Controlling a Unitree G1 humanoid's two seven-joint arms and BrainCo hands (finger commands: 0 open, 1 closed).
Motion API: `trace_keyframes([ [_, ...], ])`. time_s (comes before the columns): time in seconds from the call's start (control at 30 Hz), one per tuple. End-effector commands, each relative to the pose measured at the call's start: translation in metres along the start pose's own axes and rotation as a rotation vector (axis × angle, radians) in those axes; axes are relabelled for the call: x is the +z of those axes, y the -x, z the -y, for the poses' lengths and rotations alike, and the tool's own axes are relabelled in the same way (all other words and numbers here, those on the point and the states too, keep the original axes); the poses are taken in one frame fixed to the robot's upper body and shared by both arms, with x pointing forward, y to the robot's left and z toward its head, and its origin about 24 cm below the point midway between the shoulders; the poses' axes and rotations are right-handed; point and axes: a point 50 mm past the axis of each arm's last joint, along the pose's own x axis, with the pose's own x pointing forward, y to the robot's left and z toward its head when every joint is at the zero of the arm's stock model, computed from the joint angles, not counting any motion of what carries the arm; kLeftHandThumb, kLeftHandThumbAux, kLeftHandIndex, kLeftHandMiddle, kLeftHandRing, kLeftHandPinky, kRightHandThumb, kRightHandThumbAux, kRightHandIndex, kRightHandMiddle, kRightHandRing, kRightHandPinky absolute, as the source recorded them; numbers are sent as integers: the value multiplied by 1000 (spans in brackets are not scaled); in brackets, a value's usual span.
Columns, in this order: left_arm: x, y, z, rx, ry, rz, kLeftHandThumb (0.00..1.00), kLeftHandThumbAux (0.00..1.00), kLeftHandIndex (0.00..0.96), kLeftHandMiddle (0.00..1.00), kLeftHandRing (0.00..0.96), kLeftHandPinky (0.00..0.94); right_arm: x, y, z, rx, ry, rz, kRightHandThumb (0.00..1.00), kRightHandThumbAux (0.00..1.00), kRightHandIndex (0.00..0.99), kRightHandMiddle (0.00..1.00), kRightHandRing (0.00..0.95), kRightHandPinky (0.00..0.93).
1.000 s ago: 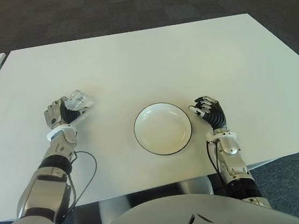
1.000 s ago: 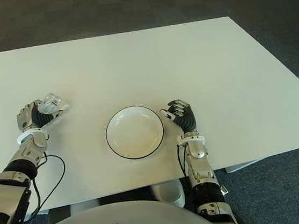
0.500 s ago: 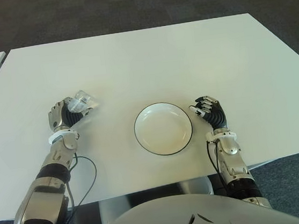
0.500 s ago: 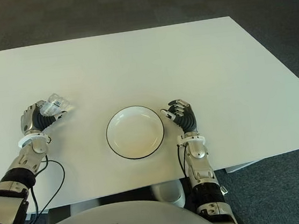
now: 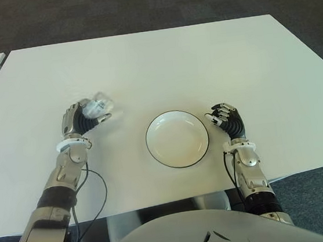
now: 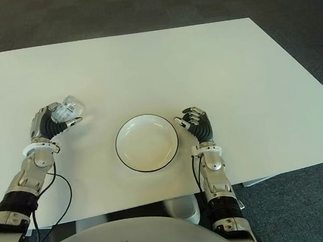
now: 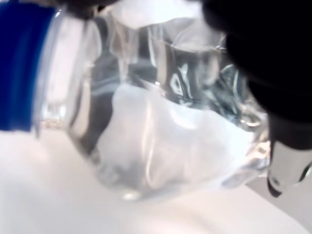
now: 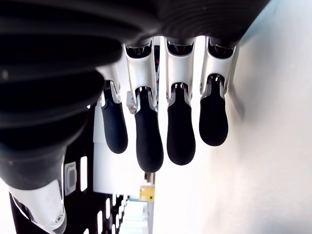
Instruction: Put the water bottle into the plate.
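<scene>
White table (image 5: 212,57), two hands near its front edge. Right hand (image 5: 225,118) idle just right of the plate (image 5: 176,138), fingers (image 8: 181,126) loosely curled, holding nothing. Plate is white with a dark rim, empty, centre-near. Left hand (image 5: 79,118) sits left of the plate and slightly farther, clenched around the bottle (image 5: 98,105). The bottle is clear crinkled plastic with a blue cap (image 7: 22,68), lying tilted in the grip, apparently lifted off the table.

Step in hand, as I read it: carry right to the plate. Advice: thin wall deforms, so hold firm but don't crush. Clear the rim before descending, centre over the well, lower until it bears, then let go. Laid on its side it may roll; rim should stop it.
</scene>
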Motion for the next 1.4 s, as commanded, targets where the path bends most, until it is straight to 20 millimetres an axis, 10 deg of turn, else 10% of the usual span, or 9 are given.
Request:
trace_keyframes([
  [0.03, 21, -2, -9, 2, 24, 93, 747, 700, 442, 903, 888, 858, -11, 4, -2, 4, -6, -62, 706, 728, 433, 623, 636, 647],
  [1.4, 142, -2, 41, -365, -39, 627, 745, 697, 443, 883, 881, 834, -11, 0, -2, 6, -12, -62, 706, 728, 433, 610, 632, 652],
])
